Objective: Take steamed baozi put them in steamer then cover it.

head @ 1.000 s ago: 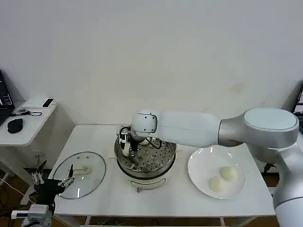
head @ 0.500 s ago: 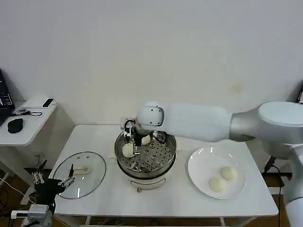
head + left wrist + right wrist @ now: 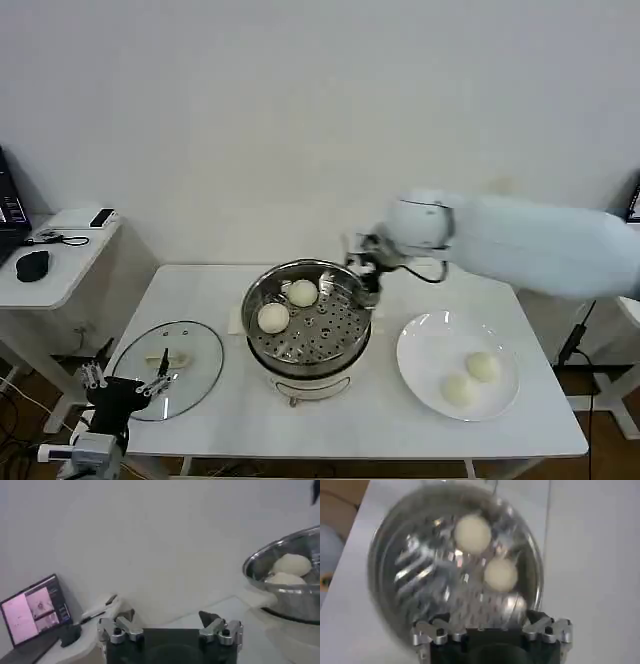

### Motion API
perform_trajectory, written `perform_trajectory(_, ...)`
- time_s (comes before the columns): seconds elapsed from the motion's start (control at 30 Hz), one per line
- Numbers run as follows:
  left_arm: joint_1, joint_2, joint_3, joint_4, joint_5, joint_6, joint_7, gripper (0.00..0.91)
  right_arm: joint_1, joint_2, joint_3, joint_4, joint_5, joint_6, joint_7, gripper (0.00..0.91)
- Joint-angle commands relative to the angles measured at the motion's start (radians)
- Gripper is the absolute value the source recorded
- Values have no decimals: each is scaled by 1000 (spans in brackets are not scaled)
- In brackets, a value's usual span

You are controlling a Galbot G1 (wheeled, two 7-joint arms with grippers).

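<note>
- Head view: the round shiny stainless-steel steamer [image 3: 307, 322] stands on its white base in the middle of the white table [image 3: 330, 420], its perforated tray uncovered.
- Two small smooth cream-white steamed baozi lie inside it, one [image 3: 272, 318] toward the robot's left and one [image 3: 302, 293] just behind it toward the wall; the two are close together but apart.
- Two more cream-white baozi [image 3: 483, 366] [image 3: 459, 389] rest side by side on the flat white plate [image 3: 424, 345], which sits on the table to the steamer's right.
- The round clear glass cover [image 3: 167, 368] with its metal rim and pale beige handle lies flat on the table to the steamer's left, well apart from the pot.
- The right gripper [image 3: 366, 270] hangs above the steamer's right rim at the end of the white arm, carrying nothing; its fingers are too small here to judge.
- The left gripper [image 3: 125, 388] is well above the table's front-left corner, showing just beside the cover's near edge, its fingers spread.
- Left wrist view: the left gripper [image 3: 170, 630] has its two fingertips set wide apart with nothing between them; the steamer [image 3: 285, 585] with two baozi [image 3: 290, 565] shows farther off, and a lit laptop [image 3: 35, 612] sits on a side table.
- Right wrist view: the right gripper [image 3: 492, 630] looks down onto the steamer [image 3: 420, 580], jaws spread wide and bare, with the two baozi [image 3: 472, 534] [image 3: 500, 575] on the perforated tray below.
</note>
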State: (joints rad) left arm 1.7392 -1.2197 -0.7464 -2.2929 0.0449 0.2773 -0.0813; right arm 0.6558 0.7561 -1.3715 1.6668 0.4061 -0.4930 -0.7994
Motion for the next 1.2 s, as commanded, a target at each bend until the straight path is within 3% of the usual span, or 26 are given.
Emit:
perform_trajectory(0.03, 0, 0, 34, 1, 16, 1, 2, 907, -50, -364, -14, 106, -250, 158, -102, 907)
perform_trajectory(0.17, -6, 0, 53, 3, 26, 5, 5, 907, -133, -455, -7, 119, -348, 224, -132, 907)
perform_trajectory(0.3, -9, -2, 57, 4, 28, 7, 5, 907, -269, -503, 54, 117, -398, 240, -131, 907)
perform_trajectory(0.43, 1, -2, 57, 5, 29, 5, 5, 907, -535, -524, 291, 97, -447, 251, -122, 907)
perform_trajectory(0.53, 6, 0, 54, 7, 31, 5, 5, 907, -675, -505, 386, 77, -473, 256, -117, 907)
perform_trajectory(0.67, 12, -1, 51, 8, 34, 5, 5, 907, -738, -475, 437, 72, -466, 248, -114, 907)
perform_trajectory(1.2, 17, -11, 31, 23, 37, 3, 5, 907, -779, -333, 471, -37, -457, 204, -93, 907)
